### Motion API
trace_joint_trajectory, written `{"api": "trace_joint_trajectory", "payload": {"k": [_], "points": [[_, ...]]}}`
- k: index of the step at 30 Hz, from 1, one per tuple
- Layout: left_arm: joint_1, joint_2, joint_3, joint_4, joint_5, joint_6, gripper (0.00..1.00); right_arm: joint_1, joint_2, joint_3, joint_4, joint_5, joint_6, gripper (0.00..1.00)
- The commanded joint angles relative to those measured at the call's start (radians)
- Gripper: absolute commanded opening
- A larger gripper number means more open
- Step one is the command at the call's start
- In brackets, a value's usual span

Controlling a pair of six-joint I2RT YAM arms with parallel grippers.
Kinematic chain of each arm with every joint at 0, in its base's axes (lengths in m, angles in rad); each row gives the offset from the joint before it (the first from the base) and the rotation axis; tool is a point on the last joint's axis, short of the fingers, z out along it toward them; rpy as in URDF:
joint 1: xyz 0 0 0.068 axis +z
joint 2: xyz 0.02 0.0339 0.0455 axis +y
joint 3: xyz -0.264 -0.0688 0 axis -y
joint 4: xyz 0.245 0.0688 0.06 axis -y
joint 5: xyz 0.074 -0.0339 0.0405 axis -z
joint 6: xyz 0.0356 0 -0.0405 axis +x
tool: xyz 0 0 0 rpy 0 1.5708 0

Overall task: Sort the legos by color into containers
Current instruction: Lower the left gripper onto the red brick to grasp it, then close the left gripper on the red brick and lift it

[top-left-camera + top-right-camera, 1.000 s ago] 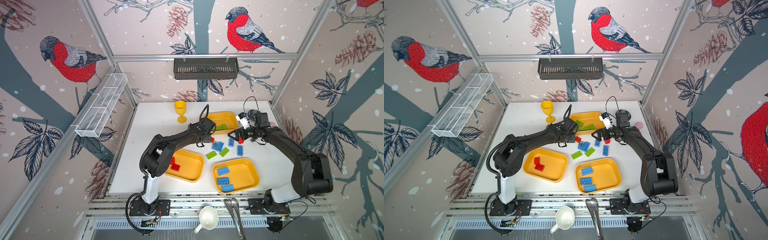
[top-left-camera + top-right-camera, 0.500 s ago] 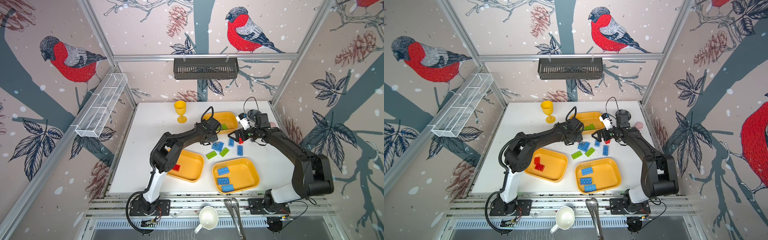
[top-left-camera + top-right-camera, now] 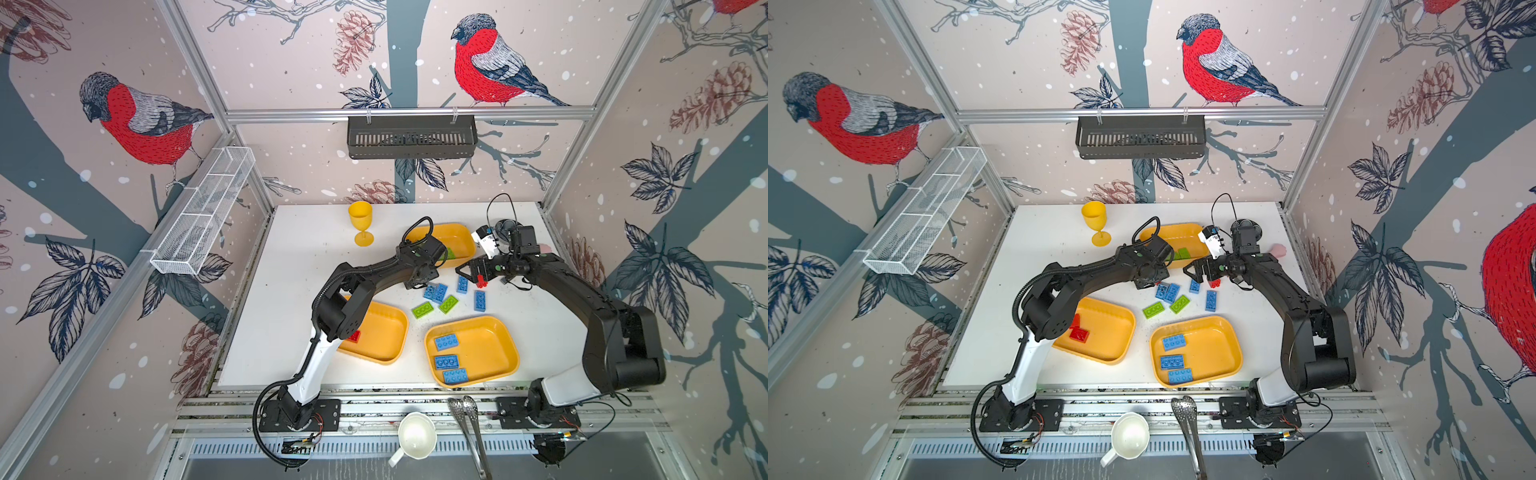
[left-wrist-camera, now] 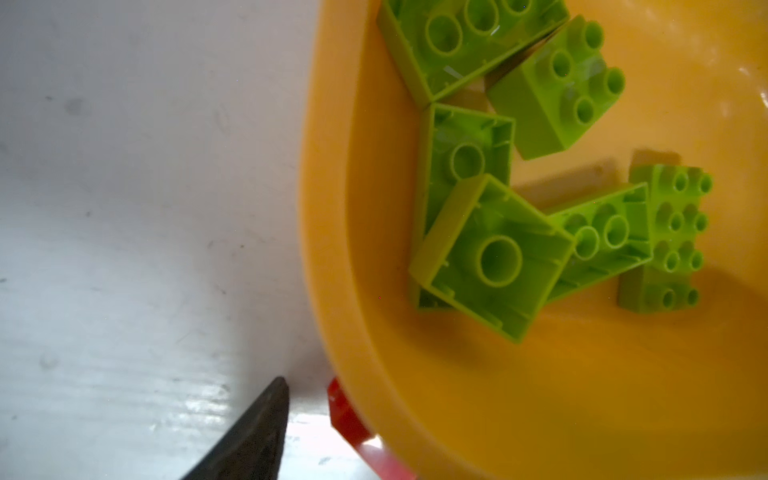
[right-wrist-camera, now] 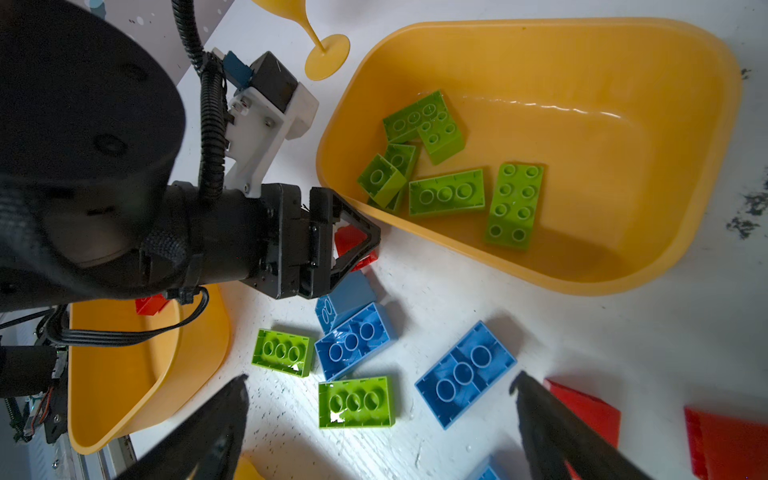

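Note:
My left gripper (image 5: 365, 245) is low at the near corner of the back container (image 3: 461, 235), which holds several green legos (image 4: 494, 257). Its jaws are open around a red lego (image 5: 351, 241), and a strip of table shows between one finger (image 4: 262, 424) and that lego (image 4: 349, 415). My right gripper (image 5: 380, 384) hangs wide open and empty over loose green legos (image 3: 422, 309) and blue legos (image 3: 435, 292). Another red lego (image 3: 481, 280) lies under it. The front left container (image 3: 386, 332) holds red legos. The front right container (image 3: 486, 349) holds three blue ones.
A yellow goblet (image 3: 360, 222) stands at the back left of the table. A white cup (image 3: 415, 434) and metal tongs (image 3: 469, 419) lie on the front rail. A wire basket (image 3: 203, 212) hangs on the left wall and a black one (image 3: 411, 137) on the back wall.
The left gripper moved a little to the right and down beside the back container's corner to the red lego. The right arm has stayed still.

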Motion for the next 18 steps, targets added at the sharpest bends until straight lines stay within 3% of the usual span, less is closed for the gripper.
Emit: {"api": "trace_joint_trajectory", "payload": {"k": [1,7,18], "points": [[0.0,0.029,0.035,-0.141,-0.037,-0.014,0.69,0.0,0.007,0.012,0.001,-0.006,-0.002,0.99],[-0.004,0.033,0.07,-0.243,-0.069,0.016,0.63,0.0,0.014,0.02,0.001,-0.005,0.001,0.99],[-0.002,-0.047,-0.032,-0.233,-0.098,0.116,0.58,0.014,0.014,0.019,-0.001,-0.002,0.009,0.99]]}}
